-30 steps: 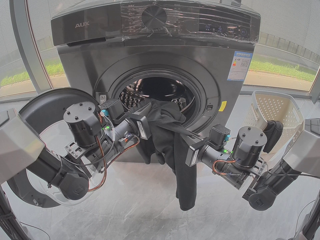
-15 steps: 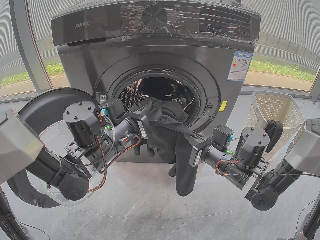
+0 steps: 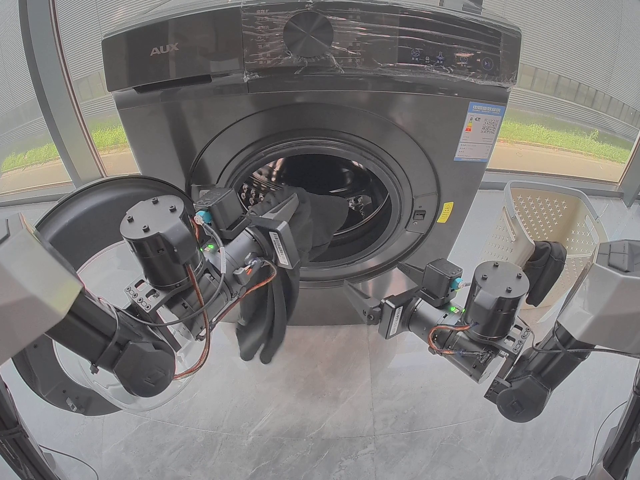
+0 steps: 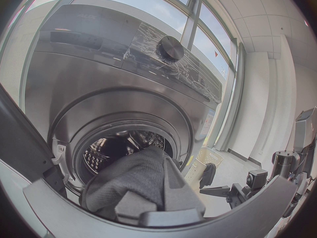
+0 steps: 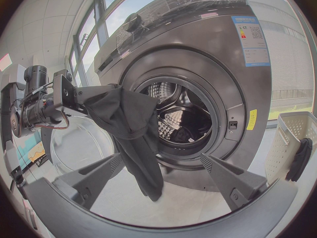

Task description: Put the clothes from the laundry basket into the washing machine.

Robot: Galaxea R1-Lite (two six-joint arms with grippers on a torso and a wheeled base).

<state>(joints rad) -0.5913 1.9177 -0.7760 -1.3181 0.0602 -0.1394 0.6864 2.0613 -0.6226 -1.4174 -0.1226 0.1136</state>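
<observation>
Right hand (image 5: 161,157) let go, dropped lower, jaws spread; we saw black garment (image 3: 317,218) clenched in left hand (image 3: 290,228), top at drum (image 3: 340,175) mouth, tail hanging floorward.

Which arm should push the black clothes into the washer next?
Left, probably: the left tool grips the black garment at the washing machine's mouth; the right tool hangs open, empty, lower.
</observation>
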